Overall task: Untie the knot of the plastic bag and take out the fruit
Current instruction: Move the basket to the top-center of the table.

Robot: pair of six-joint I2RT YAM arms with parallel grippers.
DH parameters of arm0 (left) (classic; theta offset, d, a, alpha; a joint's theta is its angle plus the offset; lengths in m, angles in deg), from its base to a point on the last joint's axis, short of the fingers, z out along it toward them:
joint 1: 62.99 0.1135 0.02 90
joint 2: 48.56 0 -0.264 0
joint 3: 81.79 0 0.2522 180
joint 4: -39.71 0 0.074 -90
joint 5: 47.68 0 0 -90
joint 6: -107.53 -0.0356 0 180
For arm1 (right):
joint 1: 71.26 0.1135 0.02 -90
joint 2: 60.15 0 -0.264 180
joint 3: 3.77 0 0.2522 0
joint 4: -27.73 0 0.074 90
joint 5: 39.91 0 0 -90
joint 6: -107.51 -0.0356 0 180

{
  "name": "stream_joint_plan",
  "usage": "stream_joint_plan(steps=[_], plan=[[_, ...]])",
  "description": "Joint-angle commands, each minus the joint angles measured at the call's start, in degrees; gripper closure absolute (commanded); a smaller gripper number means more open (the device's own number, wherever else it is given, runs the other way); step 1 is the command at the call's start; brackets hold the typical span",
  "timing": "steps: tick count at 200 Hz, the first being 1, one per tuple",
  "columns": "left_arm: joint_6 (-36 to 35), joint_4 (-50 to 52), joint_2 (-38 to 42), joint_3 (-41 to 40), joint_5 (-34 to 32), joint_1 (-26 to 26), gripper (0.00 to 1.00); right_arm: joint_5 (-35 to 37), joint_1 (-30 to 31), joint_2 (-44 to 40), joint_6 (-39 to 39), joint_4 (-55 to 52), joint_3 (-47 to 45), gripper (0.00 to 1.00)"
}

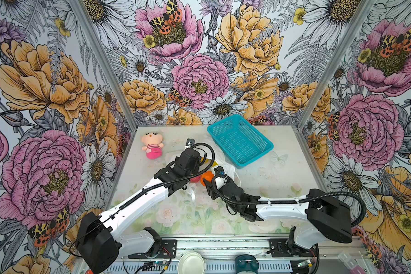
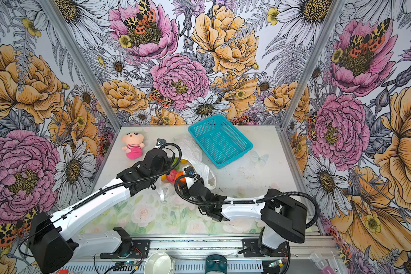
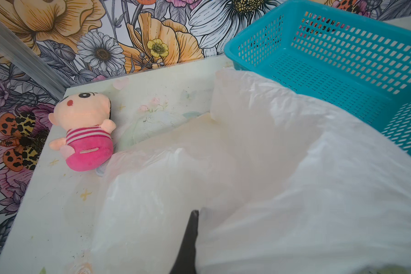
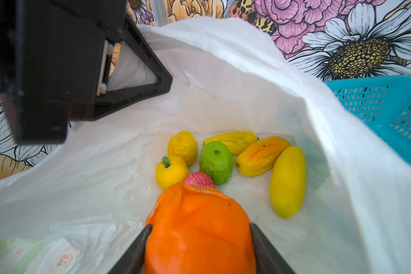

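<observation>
The counter (image 1: 282,180) is the biggest thing here, and the plastic bag (image 2: 192,151) lies in the middle of it. Seen in a top view, the teal basket (image 1: 256,130) sits just beside the bag at about 1 o'clock. The pink doll (image 1: 152,144) lies near it at about 10 o'clock. My left jaws are pinched tight on the bag's edge and hold its mouth up and open. I see no knot, so I think the untying is done. The fruit (image 4: 261,155) lies inside on the bag's floor. My right jaws are partly spread and squeeze the orange fruit (image 4: 199,225), one on each side. So I think I am on the taking-out step, with the first fruit. Next I should lift it slowly up through the mouth. I must not snag the thin plastic. My left jaws should not let go.
</observation>
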Motion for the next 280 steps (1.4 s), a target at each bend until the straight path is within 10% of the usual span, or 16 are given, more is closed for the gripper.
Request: stream_joint_plan(steps=[1, 138, 177, 235, 280], plan=[[-2.2, -0.2, 2.0, -0.2, 4.9, 2.4, 1.0, -0.2, 0.4, -2.8, 0.8, -1.7, 0.2, 0.81], [-0.7, -1.5, 4.2, -3.8, 5.3, 3.5, 1.0, -2.1, -0.4, -23.4, 8.1, -12.7, 0.9, 0.81], [-1.2, -1.3, 4.5, -4.3, 3.7, 2.7, 1.0, -3.0, -13.3, -27.8, 3.8, -12.3, 0.1, 0.85], [-1.9, -1.3, 5.6, -4.4, 4.0, 1.4, 1.0, -16.3, -38.3, -8.7, -7.0, -25.7, 13.0, 0.91], [-2.8, -1.3, 4.7, -4.0, 3.2, 0.4, 1.0, -17.7, -45.0, 6.5, -5.2, -31.6, 23.1, 0.93]])
